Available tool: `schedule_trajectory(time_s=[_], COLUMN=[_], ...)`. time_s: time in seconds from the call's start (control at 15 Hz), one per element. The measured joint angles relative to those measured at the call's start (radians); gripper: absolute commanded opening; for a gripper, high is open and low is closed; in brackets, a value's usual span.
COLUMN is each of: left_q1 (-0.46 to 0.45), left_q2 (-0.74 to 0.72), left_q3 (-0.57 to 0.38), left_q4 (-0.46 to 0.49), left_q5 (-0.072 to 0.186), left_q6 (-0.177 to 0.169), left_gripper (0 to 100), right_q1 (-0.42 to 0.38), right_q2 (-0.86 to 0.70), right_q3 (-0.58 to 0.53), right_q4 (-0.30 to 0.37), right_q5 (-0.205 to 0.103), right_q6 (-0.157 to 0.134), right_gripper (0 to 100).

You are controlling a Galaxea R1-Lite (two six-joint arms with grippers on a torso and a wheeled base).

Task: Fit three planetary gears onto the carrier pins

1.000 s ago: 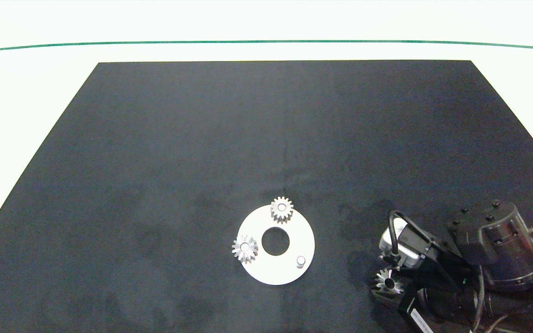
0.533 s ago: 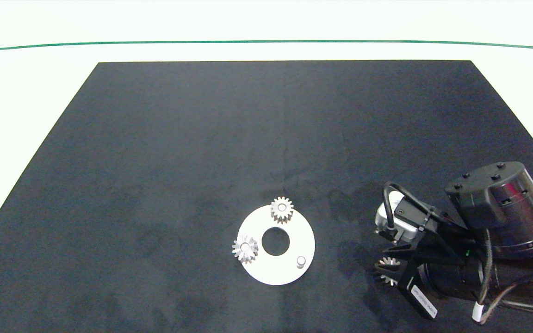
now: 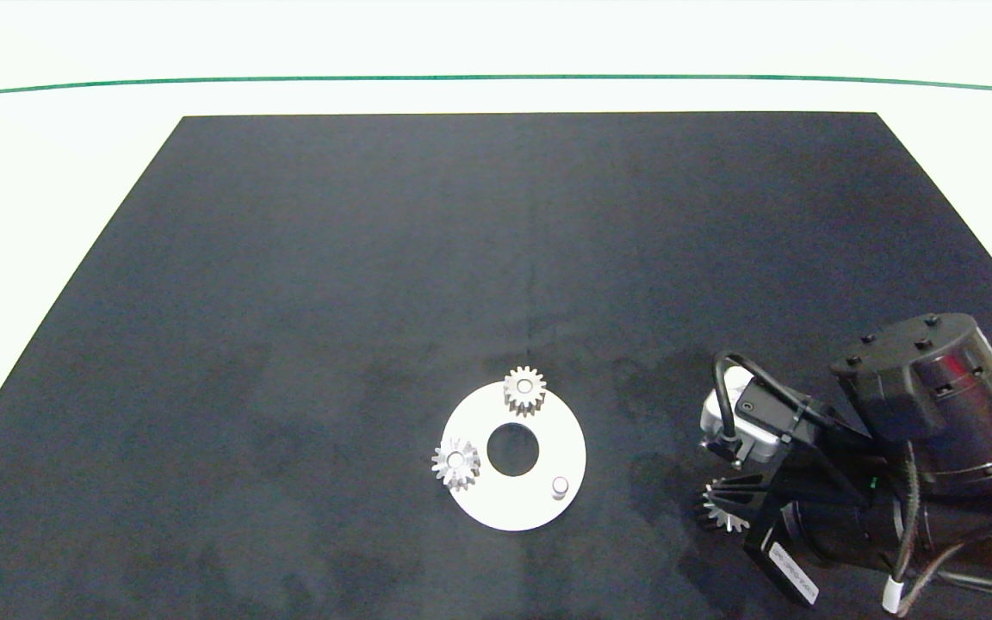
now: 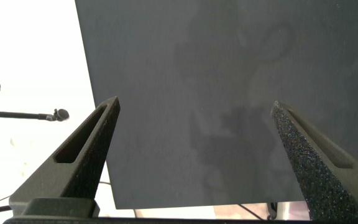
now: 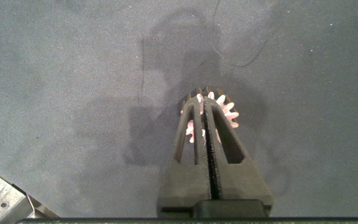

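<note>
Nothing legible — the white label [image 3: 793, 575] on the right arm, lower right of the head view, carries print too small to read.

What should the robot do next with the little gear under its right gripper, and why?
Probably open the gripper and grasp it first. The right gripper is shut above the third gear, off to the disc's side. Two gears already sit on pegs, and one bare peg waits.

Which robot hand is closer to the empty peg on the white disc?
The right gripper, beside the disc's right side, above a gear. The left gripper is far off at the mat's left edge. The peg stands bare.
</note>
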State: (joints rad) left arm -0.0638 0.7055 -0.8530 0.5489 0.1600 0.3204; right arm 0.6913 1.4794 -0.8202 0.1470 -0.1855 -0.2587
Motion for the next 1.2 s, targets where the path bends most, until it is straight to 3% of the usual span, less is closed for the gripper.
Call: schedule_trajectory(time_s=[0.73, 1.2], left_q1=[-0.002, -0.002], left_q2=[0.0, 0.0], left_q3=[0.003, 0.008], left_q4=[0.0, 0.0], left_q5=[0.0, 0.0], left_q6=[0.0, 0.0], left_gripper=[100, 100], right_q1=[-0.004, -0.032], right_q2=[-0.018, 0.015], right_q3=[0.054, 0.062], right_q4=[-0.004, -0.063], right_q5=[0.009, 0.01], right_q6=[0.009, 0.013], right_gripper=[100, 100])
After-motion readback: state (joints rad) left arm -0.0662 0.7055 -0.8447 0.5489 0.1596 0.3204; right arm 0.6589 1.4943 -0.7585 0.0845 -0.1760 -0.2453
